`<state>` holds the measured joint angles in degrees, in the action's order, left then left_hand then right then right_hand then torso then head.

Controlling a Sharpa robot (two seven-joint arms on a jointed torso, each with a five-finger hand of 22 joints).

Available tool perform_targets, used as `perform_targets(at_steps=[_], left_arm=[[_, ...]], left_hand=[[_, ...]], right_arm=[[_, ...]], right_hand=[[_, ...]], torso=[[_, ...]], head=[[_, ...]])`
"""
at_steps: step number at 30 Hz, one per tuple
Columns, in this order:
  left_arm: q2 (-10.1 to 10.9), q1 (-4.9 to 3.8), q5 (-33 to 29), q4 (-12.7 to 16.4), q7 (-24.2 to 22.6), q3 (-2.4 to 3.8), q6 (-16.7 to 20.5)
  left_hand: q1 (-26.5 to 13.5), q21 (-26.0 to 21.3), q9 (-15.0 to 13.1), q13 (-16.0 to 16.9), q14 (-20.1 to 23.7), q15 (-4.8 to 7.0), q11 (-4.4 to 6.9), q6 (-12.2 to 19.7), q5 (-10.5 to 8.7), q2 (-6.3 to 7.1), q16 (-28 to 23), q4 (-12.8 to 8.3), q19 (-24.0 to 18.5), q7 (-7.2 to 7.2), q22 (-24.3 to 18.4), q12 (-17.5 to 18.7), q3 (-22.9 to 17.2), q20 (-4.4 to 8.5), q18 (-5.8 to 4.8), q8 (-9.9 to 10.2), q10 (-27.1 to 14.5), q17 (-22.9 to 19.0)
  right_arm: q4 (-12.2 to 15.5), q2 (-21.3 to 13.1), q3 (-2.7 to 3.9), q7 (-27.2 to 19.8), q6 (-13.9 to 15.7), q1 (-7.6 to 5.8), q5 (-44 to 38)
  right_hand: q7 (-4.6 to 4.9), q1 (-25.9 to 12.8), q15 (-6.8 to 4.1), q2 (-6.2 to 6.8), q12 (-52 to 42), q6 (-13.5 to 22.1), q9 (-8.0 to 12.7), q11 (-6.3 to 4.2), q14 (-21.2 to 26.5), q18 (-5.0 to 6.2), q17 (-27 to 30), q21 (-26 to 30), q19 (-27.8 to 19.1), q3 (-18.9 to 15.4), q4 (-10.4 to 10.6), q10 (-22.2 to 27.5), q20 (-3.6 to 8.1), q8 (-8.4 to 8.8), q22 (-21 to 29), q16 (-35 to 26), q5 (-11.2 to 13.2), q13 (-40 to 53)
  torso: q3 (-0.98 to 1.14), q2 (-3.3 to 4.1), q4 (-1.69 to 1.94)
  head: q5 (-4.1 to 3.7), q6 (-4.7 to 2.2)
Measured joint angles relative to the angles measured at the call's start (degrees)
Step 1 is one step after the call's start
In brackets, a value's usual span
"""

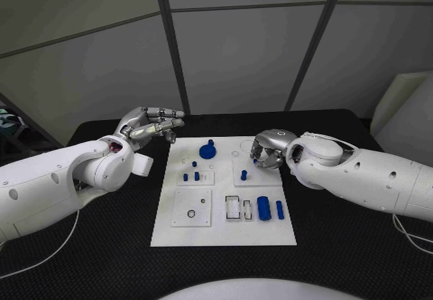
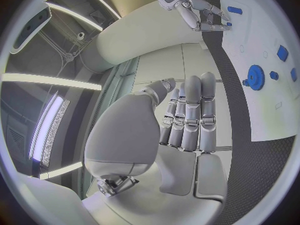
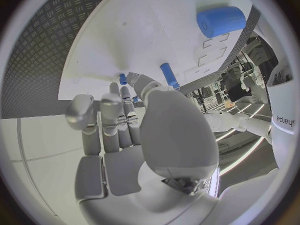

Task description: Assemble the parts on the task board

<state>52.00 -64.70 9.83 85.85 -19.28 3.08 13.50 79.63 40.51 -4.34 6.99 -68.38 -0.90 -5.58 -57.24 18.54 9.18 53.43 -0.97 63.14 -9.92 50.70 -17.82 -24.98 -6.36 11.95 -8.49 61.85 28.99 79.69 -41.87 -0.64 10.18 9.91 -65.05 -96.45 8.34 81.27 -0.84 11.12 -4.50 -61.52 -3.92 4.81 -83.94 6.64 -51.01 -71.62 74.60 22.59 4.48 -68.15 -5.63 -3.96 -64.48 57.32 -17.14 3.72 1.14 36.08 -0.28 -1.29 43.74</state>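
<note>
The white task board [image 1: 226, 231] lies mid-table. A blue gear-like part [image 1: 208, 150] [image 2: 255, 76] sits at its far side, with small blue pegs [image 1: 190, 177] nearer. A blue peg [image 1: 243, 175] [image 3: 169, 75] stands on the right block. A thick blue cylinder [image 1: 263, 208] [image 3: 220, 20] and a thin blue rod [image 1: 280, 210] lie at the near right. My right hand [image 1: 269, 150] hangs over the board's far right, fingers curled down, pinching a tiny blue part [image 3: 123, 78] at its fingertips. My left hand [image 1: 151, 125] [image 2: 187, 115] is raised beyond the board's far left corner, fingers extended, holding nothing.
A white plate with two round holes lies at the board's near left. Two white slotted holders [image 1: 239, 208] stand beside the cylinder. Black table [image 1: 108, 250] surrounds the board, with grey wall panels behind.
</note>
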Motion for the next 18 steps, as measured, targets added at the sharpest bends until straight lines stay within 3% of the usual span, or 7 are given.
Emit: perform_targets(at_steps=[4,6,7,8,9,10,18], left_arm=[[0.0,0.01,-1.2,0.1,-0.6,0.0,0.0],[0.1,0.01,-1.6,0.1,-0.8,0.0,0.0],[0.1,0.02,-1.8,0.1,-0.9,0.0,0.0],[0.1,0.02,-1.9,0.1,-1.0,0.0,0.0],[0.1,0.02,-2.0,0.1,-1.0,0.0,0.0],[0.1,0.02,-2.2,0.1,-1.1,0.0,0.0],[0.1,0.02,-2.8,0.0,-1.2,0.0,0.1]], left_hand=[[0.0,0.0,0.0,0.0,0.1,0.08,0.0,0.0,0.0,0.0,-0.2,-0.2,0.0,0.0,-0.1,-0.1,0.2,0.0,-0.08,0.0,0.0,-0.1],[0.0,0.0,0.0,0.0,0.1,0.08,0.0,0.0,0.0,0.0,-0.2,-0.2,0.0,0.0,-0.1,-0.1,0.2,0.0,-3.88,0.0,0.0,-0.1],[0.0,0.0,0.0,0.0,0.1,0.08,0.0,0.0,0.0,0.0,-0.2,-0.2,0.0,0.0,-0.1,-0.1,0.2,0.0,-3.97,0.0,0.0,-0.1],[0.0,0.0,0.0,0.0,0.1,0.08,0.0,0.0,0.0,0.0,-0.2,-0.2,0.0,0.0,-0.1,-0.1,0.2,0.0,-3.84,0.0,0.0,-0.1],[0.0,0.0,0.0,0.0,0.1,0.08,0.0,0.0,0.0,0.0,-0.2,-0.2,0.0,0.0,-0.1,-0.1,0.2,-0.04,-1.49,0.0,0.0,-0.1],[0.0,0.0,0.0,0.0,0.1,0.08,0.0,0.0,0.0,0.0,-0.2,-0.2,-0.2,0.0,-0.1,-0.1,0.2,-0.2,-0.85,0.0,0.0,-0.2],[0.0,0.0,0.0,0.0,0.1,0.08,0.0,0.0,0.0,0.0,-0.2,-0.2,-0.2,0.0,-0.1,-0.1,0.2,-0.21,-0.87,0.0,0.0,-0.2]], right_arm=[[-0.2,0.2,-0.02,0.1,-0.7,0.16,-0.2],[-0.3,0.3,-0.02,0.1,-1.0,0.23,-0.3],[-0.3,0.4,-0.02,0.1,-1.1,0.24,-0.3],[-0.3,0.4,0.0,0.1,-1.2,0.24,-0.3],[-0.3,0.4,0.03,0.1,-1.3,0.24,-0.4],[-0.4,0.5,0.05,0.2,-1.4,0.24,-0.4],[-0.5,0.6,0.08,0.7,-1.5,0.23,-0.8]], right_hand=[[0.0,0.2,0.0,-0.22,-0.3,0.0,-0.1,0.0,0.0,-0.9,-1.6,-1.3,0.7,0.7,-0.2,0.0,-0.09,0.0,-1.6,1.9,0.0,0.0],[0.12,0.3,0.0,-0.25,-0.4,-0.2,-0.1,-0.01,0.0,-0.89,-2.5,-2.0,1.2,1.0,-0.4,0.0,-0.05,0.0,-2.5,2.9,0.0,0.0],[0.04,0.5,0.0,-0.48,-0.6,-0.5,-0.1,-0.11,0.0,-0.89,-3.0,-2.4,1.4,1.2,-0.3,-0.1,-0.11,0.0,-3.0,3.5,0.2,0.0],[-0.15,0.6,0.0,-0.55,-0.7,-0.7,-0.2,-0.34,0.0,-0.88,-3.6,-2.9,1.8,1.4,-0.5,-0.3,-0.08,0.0,-3.6,4.1,0.3,0.0],[-0.05,0.7,0.0,-0.67,-0.7,-1.0,-0.2,-0.52,0.0,-0.89,-4.3,-3.5,2.1,1.6,-0.7,-0.6,0.08,-0.05,-4.4,4.9,0.3,0.1],[-0.08,0.8,0.0,-0.77,-1.0,-1.4,-0.3,-0.51,0.0,-0.96,-4.9,-4.0,2.6,1.9,-0.7,-1.0,0.04,-0.36,-5.1,5.5,0.4,0.1],[-0.62,1.7,0.0,-2.87,-1.8,-3.9,-0.6,-1.14,0.0,-1.79,-7.0,-7.1,4.4,3.9,-2.0,-3.2,0.31,-1.27,-9.1,8.2,2.6,0.4]], torso=[[0.04,0.02,0.0],[0.04,0.02,0.0],[0.04,0.02,-0.01],[0.04,0.02,-0.01],[0.04,0.02,-0.03],[0.04,0.02,-0.04],[0.05,-0.03,-0.07]], head=[[-0.01,0.2],[0.01,0.28],[0.02,0.29],[0.02,0.34],[0.03,0.36],[0.03,0.42],[0.03,0.66]])
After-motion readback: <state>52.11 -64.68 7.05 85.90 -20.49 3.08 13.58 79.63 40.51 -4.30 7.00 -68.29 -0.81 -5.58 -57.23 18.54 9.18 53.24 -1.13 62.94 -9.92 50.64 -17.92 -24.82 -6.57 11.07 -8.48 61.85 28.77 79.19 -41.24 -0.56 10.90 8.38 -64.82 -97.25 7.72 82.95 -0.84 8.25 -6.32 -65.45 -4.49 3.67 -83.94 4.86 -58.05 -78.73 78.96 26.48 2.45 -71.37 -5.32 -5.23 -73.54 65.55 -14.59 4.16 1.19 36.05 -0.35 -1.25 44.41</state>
